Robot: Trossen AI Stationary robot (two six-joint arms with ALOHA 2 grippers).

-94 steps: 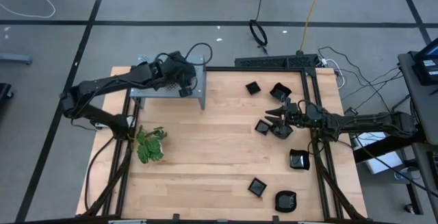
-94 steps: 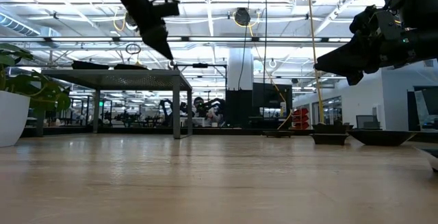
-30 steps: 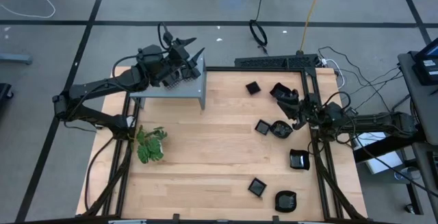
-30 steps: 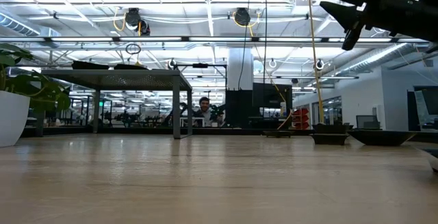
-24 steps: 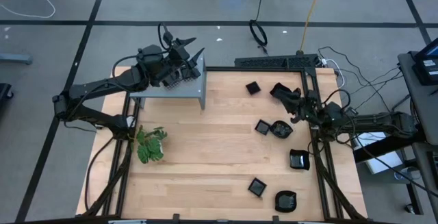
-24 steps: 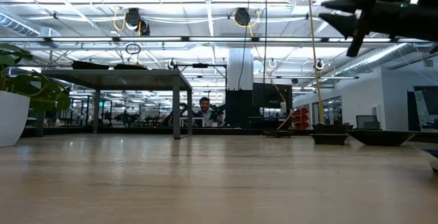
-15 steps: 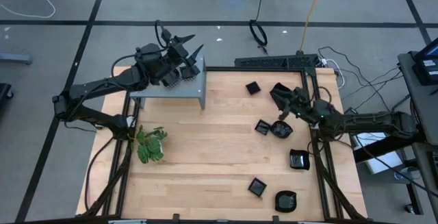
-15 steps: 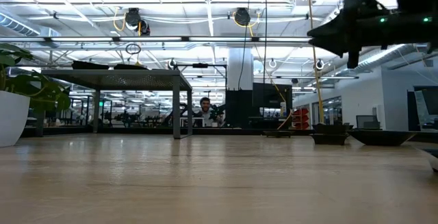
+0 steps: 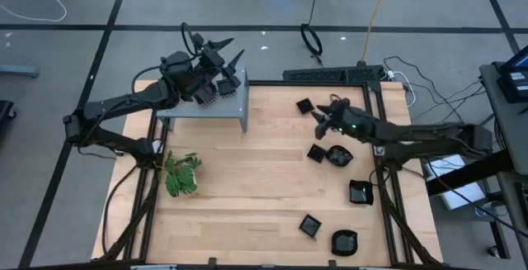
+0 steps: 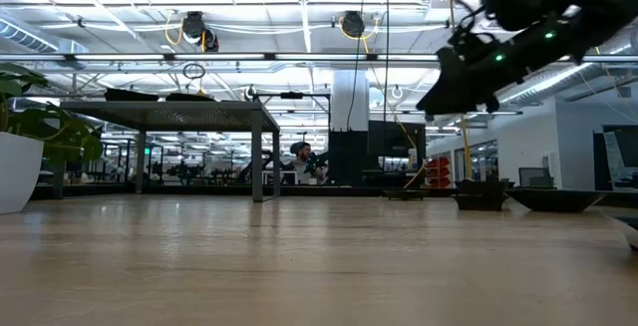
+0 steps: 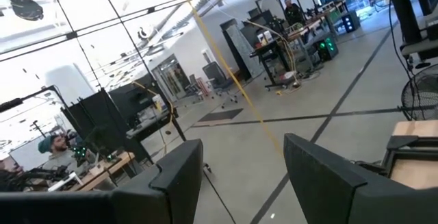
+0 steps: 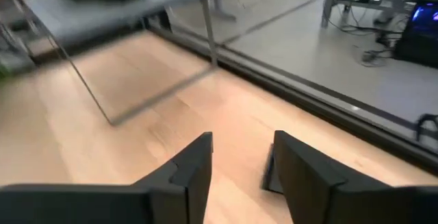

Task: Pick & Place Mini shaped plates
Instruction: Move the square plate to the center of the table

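Mini shaped plates [image 9: 337,155] lie scattered on the right half of the wooden table [image 9: 247,187], all empty. Right gripper [image 9: 318,120], jaws apart and empty, hovers between two plates near the table's far edge. Left gripper [image 9: 224,59], jaws apart, is raised above the grey shelf [image 9: 206,105], which holds dark plates.

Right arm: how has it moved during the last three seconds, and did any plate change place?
The right gripper stayed at about the same height, moved toward the table's far edge and turned, fingers open and empty. The left gripper lifted above the shelf. The plates did not move.
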